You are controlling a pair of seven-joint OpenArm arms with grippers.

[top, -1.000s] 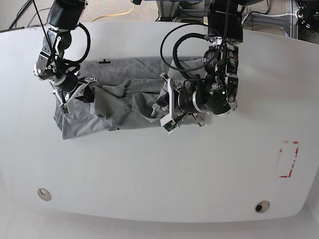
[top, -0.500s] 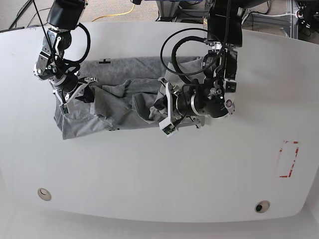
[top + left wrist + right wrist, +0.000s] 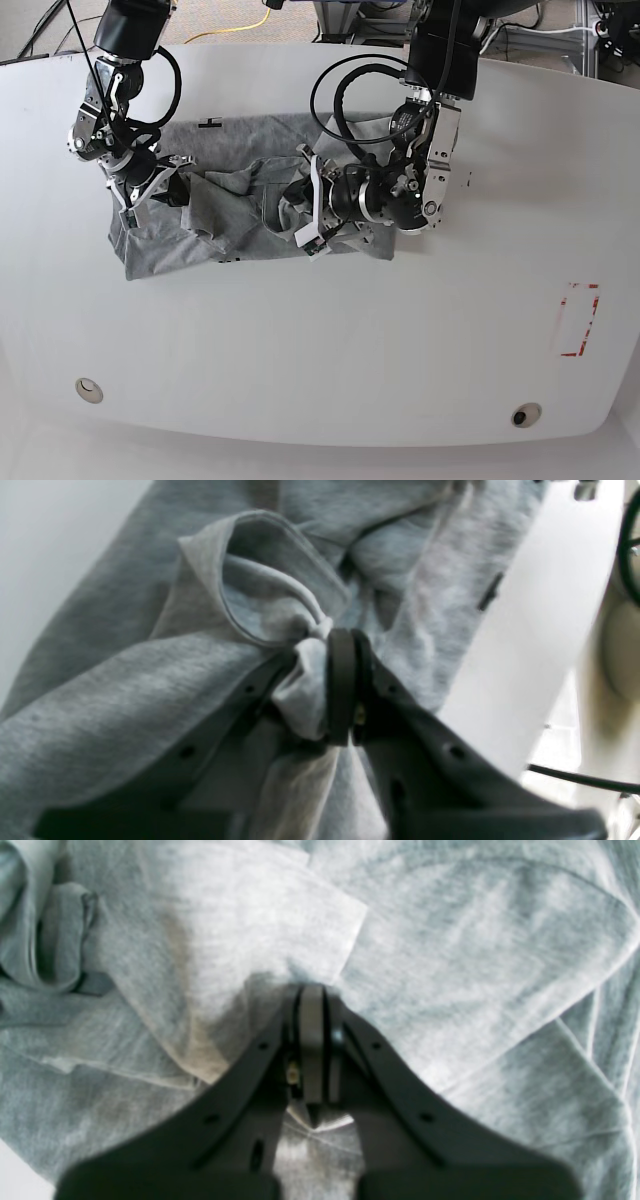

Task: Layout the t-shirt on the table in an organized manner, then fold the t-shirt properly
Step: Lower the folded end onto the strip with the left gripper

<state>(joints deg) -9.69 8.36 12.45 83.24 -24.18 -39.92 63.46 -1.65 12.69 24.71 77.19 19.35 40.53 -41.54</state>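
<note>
The grey t-shirt (image 3: 250, 135) lies crumpled on the white table (image 3: 300, 350), bunched in folds through its middle. At the shirt's left end, my right gripper (image 3: 170, 188) is shut on a fold; the right wrist view shows its pads (image 3: 312, 1030) pressed together with cloth (image 3: 450, 965) pinched at the tip. My left gripper (image 3: 290, 208) is over the shirt's middle. In the left wrist view its pads (image 3: 345, 680) are closed on a twisted bunch of fabric (image 3: 305, 695) beside a hemmed opening (image 3: 260, 575).
A red tape rectangle (image 3: 578, 320) marks the table at the right. Two round grommets (image 3: 88, 390) (image 3: 525, 414) sit near the front edge. A small black mark (image 3: 209, 123) lies on the shirt's back edge. Cables (image 3: 340, 80) loop over the left arm.
My left arm has swung leftward over the shirt, dragging the right-hand cloth toward the middle. The right arm and its grip have stayed put.
</note>
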